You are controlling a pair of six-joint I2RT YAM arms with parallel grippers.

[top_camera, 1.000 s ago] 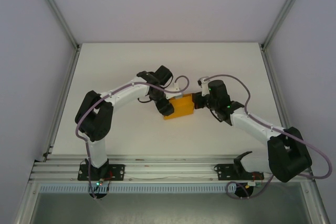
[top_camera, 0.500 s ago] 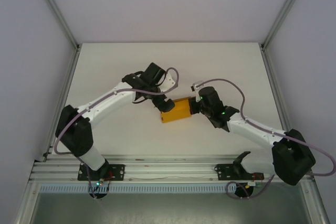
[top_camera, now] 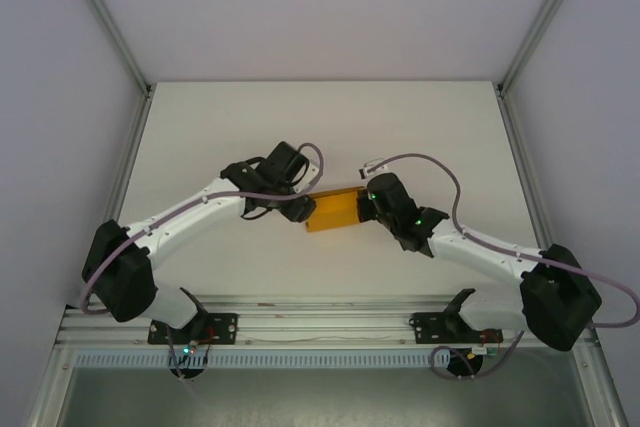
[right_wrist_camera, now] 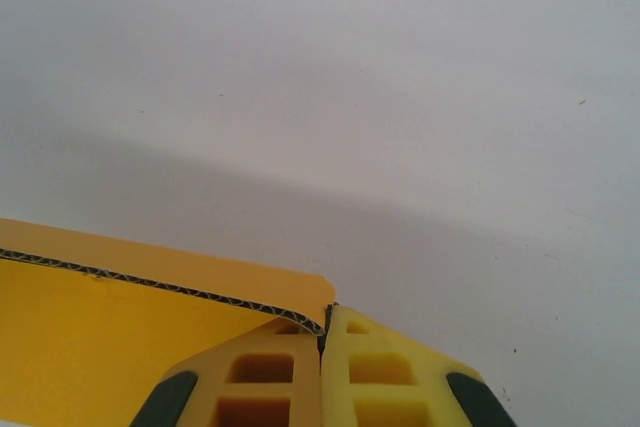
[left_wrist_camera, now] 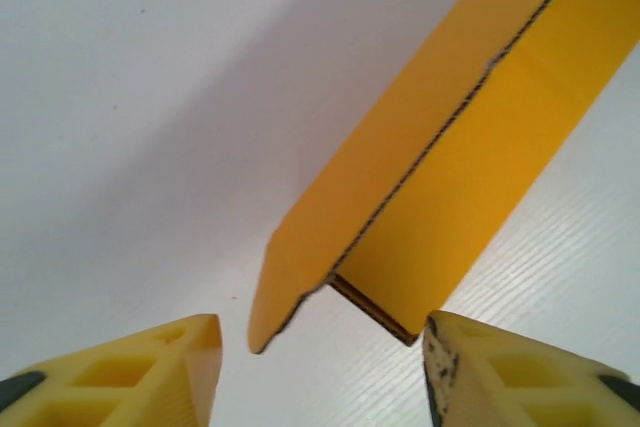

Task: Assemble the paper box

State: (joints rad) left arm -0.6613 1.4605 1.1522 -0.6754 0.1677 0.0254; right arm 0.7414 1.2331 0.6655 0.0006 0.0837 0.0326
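Box [top_camera: 333,211]: at the middle of the table [top_camera: 200,127], between the two grippers.
Hidden: from above its right end lies under the right gripper [top_camera: 368,203]; both wrist views cut it off.
Left gripper [left_wrist_camera: 320,347]: fingers apart, box corner between them.
Right gripper: fingers together, pinching a flap edge.
Change: the left elbow has swung left and nearer; the box has shifted slightly.
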